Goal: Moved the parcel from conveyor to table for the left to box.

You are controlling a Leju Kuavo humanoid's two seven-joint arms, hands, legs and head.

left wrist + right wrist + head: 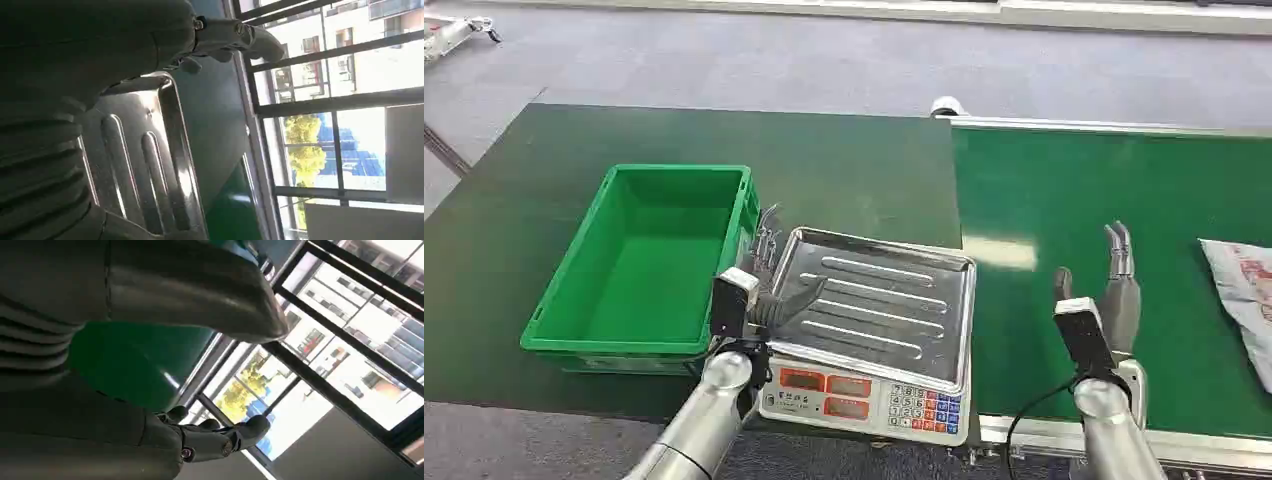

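Nearest, the scale (864, 395) is sitting at the table's front edge with its steel tray (874, 300) on top, and the left robot hand (769, 285) is hovering at the tray's left rim, released, fingers apart and grasping nothing. Beside it on the right, the right robot hand (1114, 290) is hanging over the conveyor (1064, 190), likewise released, fingers straight and pointing away from the robot, empty. Further right, the parcel (1239, 300) is lying flat on the belt at the picture's edge, partly cut off, so its full shape is hard to judge; its visible long side is running roughly from far to near. It is lying to the right of the right robot hand, near but apart, which makes that hand plainly the nearer one; the reach looks to be a sideways move rightward. Farther back on the left, the green box (644, 260) is waiting open on the table (844, 160).
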